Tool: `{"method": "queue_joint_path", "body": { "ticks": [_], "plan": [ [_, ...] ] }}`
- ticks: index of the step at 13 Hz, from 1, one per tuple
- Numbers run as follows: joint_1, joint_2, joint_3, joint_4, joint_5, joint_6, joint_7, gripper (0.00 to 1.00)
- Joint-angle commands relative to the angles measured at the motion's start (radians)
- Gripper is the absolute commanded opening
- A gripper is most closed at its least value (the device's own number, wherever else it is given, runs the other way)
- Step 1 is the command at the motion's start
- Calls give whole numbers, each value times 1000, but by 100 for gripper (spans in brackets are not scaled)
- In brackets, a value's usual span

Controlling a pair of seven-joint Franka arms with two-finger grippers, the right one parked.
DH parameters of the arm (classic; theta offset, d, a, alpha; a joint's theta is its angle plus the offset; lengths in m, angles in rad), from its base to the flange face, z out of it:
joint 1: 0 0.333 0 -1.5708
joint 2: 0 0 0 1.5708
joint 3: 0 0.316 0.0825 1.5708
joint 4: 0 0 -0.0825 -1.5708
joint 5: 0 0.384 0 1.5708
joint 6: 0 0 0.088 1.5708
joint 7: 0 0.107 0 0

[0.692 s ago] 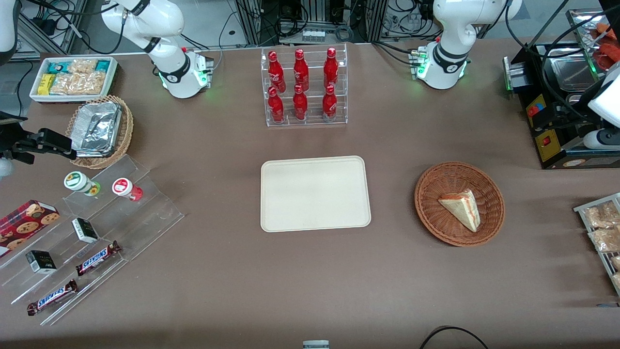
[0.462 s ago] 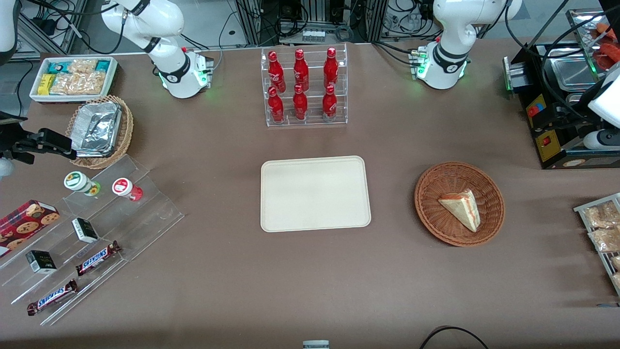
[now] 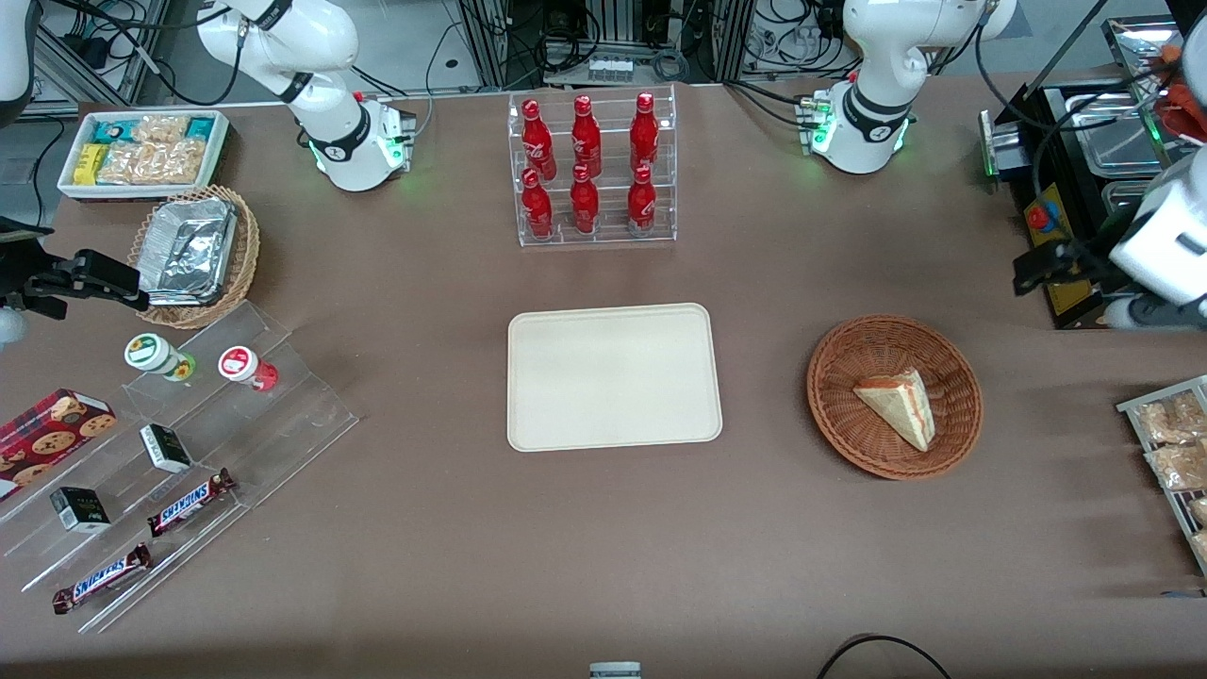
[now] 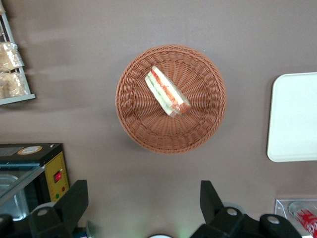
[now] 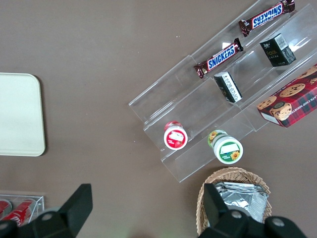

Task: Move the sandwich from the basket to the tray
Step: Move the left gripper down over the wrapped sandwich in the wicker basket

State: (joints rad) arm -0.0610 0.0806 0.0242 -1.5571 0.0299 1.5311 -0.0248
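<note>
Nothing of the job is done yet. Under the left wrist camera, the sandwich (image 3: 899, 405) lies in the basket (image 3: 839, 415), untouched, cut edge up. The tray (image 3: 613, 377) sits bare on the bench (image 3: 603, 547), well apart from the basket toward the parked arm's end. Farther off and high above the bench, the tool (image 4: 143, 203) hangs with its fingers (image 4: 75, 202) spread wide, holding nothing. Reaching, gripping, carrying and setting down all remain.
</note>
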Motion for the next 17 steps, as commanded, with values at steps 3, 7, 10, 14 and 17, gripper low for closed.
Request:
{"method": "queue_joint_path", "body": {
  "ticks": [3,7,10,14,17],
  "plan": [
    [-3,-16,-1,-162,-2,168,-140,100],
    [-23,-7,-1,-326,-2,392,-346,100],
    [-37,14,-1,-434,-1,539,-458,100],
    [-49,86,-1,-478,4,656,-569,100],
    [-52,117,-1,-520,7,710,-586,100]
  ]
}}
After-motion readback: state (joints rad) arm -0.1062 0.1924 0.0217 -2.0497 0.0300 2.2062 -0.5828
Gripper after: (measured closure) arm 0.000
